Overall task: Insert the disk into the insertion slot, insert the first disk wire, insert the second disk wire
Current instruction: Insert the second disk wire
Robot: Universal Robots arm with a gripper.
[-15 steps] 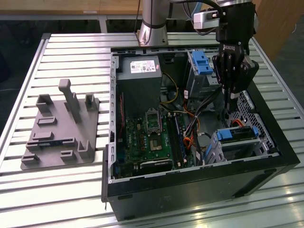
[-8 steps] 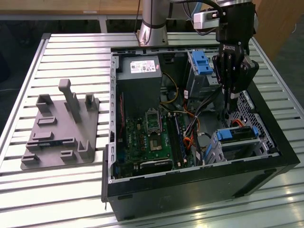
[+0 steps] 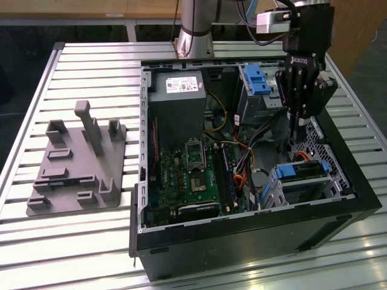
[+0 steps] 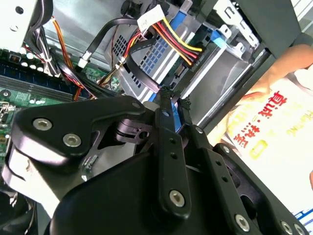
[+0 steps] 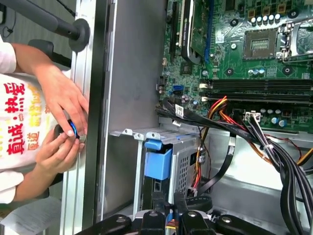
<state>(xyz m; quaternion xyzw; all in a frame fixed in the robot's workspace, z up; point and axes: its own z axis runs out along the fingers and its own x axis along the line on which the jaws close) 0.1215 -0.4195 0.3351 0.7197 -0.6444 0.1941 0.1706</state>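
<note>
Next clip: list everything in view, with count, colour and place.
computer case: one, black, open, on the table
table: one, silver, slatted
fixture plate: one, grey, on the table beside the case
power supply: one, grey, inside the case
motherboard: one, green, inside the case
taller cage: one, grey, blue latch, inside the case
insertion slot: one, grey, case's corner at the exterior view's right
disk: one, blue-framed, in the insertion slot
cables: several, black, red, yellow, orange, beside the slot
person's hands: two, outside the case wall
gripper: one, black, above the disk
</note>
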